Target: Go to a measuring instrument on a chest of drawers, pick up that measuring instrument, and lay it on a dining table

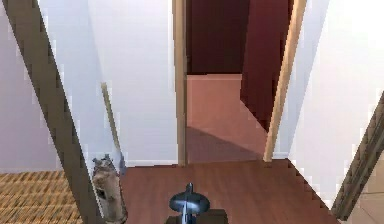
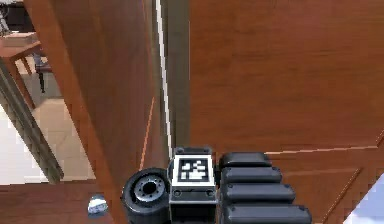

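Ahead, left to right: dark wooden post (image 1: 52, 110) by a woven mat (image 1: 30, 195), pale stick (image 1: 111, 120) leaning on the white wall (image 1: 140, 70), grey mottled object (image 1: 108, 185) below it, then open doorway (image 1: 225, 110) onto a dark red room (image 1: 215, 35). To the arm side: glimpse of a wooden table (image 2: 18, 50) at far left, brown wood panels (image 2: 290, 80) close up. Low down, small pale blob (image 2: 97, 203) just beside gripper (image 2: 145, 196), then white marker square (image 2: 192, 168). Cannot tell whether holding anything, nor whether that blob is the measuring instrument
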{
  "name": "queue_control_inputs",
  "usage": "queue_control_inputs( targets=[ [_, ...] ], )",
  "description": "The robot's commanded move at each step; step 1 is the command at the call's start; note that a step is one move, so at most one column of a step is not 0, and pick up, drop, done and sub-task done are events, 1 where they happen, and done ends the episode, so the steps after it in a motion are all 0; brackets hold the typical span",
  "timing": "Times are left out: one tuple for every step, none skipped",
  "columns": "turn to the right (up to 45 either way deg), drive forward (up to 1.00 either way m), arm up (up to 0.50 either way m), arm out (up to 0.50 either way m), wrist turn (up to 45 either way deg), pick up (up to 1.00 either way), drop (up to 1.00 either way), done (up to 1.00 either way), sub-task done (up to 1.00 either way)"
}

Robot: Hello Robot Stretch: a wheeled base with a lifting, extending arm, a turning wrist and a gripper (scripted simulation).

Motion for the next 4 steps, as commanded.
queue_control_inputs(
  targets=[
    [-45.0,0.00,0.00,0.00,0.0,0.00,0.00,0.00,0.00],
    [-6.0,0.00,0.00,0.00,0.0,0.00,0.00,0.00,0.00],
    [0.0,0.20,0.00,0.00,0.0,0.00,0.00,0.00,0.00],
    [-27.0,0.00,0.00,0.00,0.0,0.00,0.00,0.00,0.00]
  ],
)
